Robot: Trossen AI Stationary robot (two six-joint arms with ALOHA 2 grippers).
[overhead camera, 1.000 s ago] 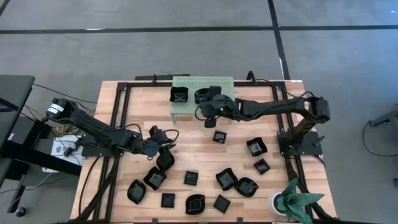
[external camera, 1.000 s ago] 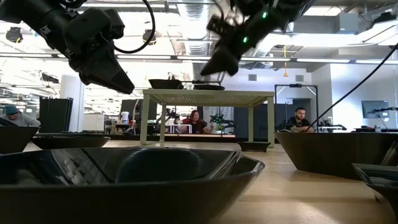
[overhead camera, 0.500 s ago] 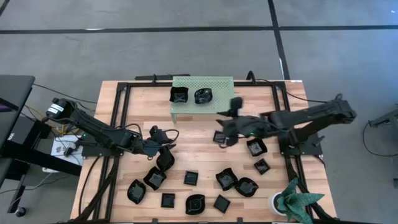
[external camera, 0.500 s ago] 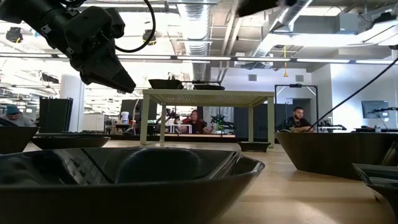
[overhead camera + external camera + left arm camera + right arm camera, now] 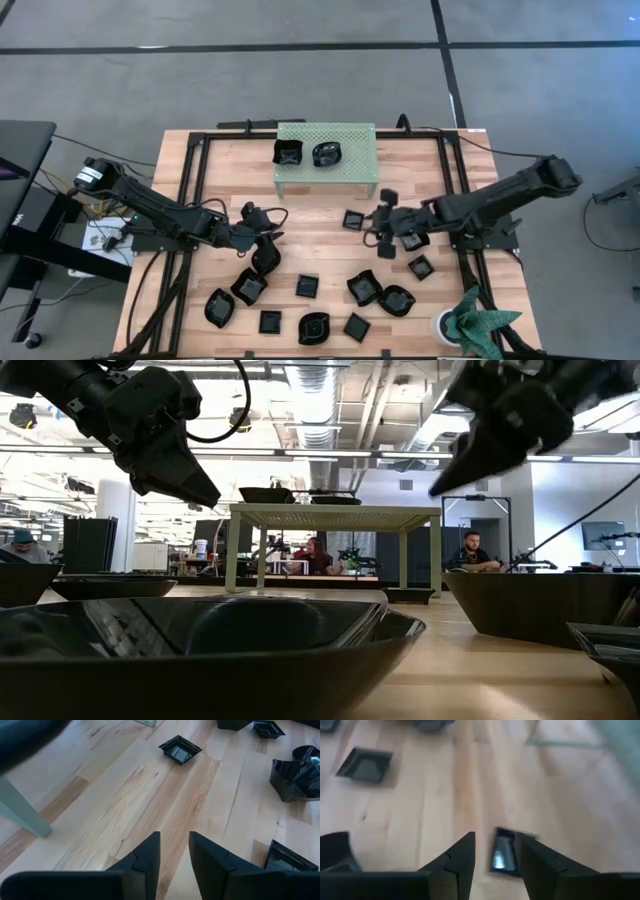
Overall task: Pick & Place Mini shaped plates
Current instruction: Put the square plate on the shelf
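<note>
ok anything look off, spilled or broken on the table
Nothing stands out. Two plates sit upright on the green rack; the rest lie loose across the wooden table, none visibly broken. Both grippers, left and right, are open and empty.

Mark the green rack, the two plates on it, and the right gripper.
green rack [image 5: 362,150]: high view, bare perforated top.
square-ish plate [image 5: 288,152]: high view, centre.
round plate [image 5: 326,154]: high view, centre.
right gripper [image 5: 383,222]: high view, midway between fingertips.
</note>
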